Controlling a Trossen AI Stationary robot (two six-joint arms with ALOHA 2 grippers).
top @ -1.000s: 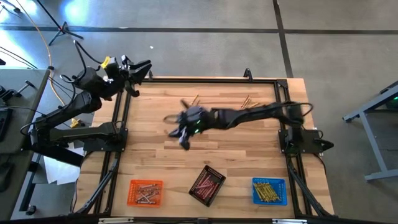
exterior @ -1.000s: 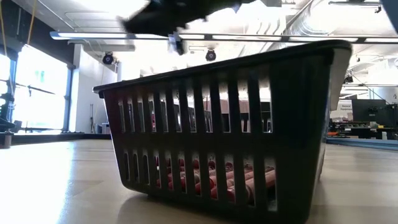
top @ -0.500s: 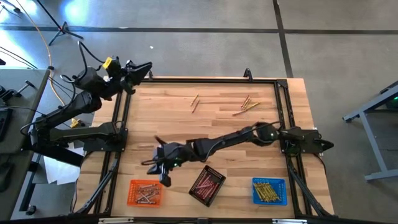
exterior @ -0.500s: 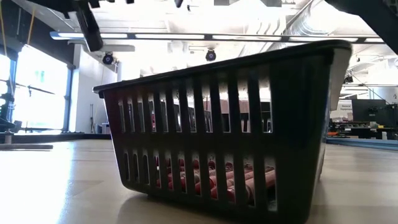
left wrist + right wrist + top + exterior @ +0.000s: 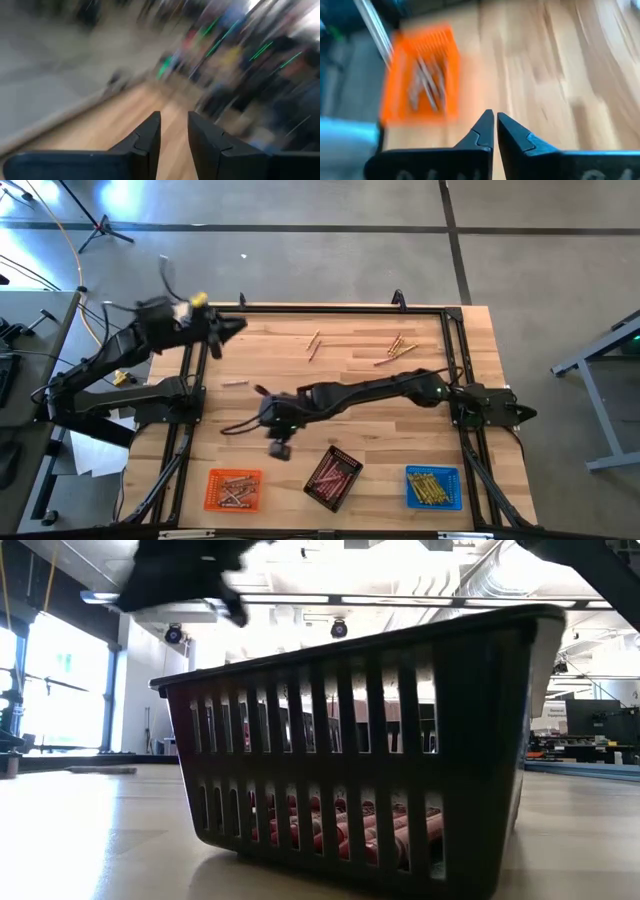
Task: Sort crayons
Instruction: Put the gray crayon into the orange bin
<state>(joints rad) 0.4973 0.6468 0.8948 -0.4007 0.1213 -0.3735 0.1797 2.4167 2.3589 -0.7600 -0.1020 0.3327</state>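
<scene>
My right gripper (image 5: 279,444) is shut and empty above the table's near left part, just beyond the orange tray (image 5: 234,489); it also shows in its wrist view (image 5: 495,131). That tray holds brownish-grey crayons (image 5: 426,82). The black tray (image 5: 333,477) holds red crayons (image 5: 340,830). The blue tray (image 5: 433,487) holds yellow crayons. Loose crayons lie flat on the wood at the far side (image 5: 314,344) (image 5: 396,351). One crayon lies at the left (image 5: 235,383). My left gripper (image 5: 228,330) hangs open over the table's far left corner (image 5: 174,131).
The three trays stand in a row along the table's near edge. The black tray (image 5: 370,740) fills the low view. A dark frame (image 5: 195,390) runs around the table's edges. Bare wood lies between the loose crayons and the trays.
My right gripper has swung from the table's middle toward the near left, close to the orange tray, then drawn back a little toward the far side. My left arm has swung, moving its gripper toward the near edge. A crayon now lies at the table's left where none showed before.
</scene>
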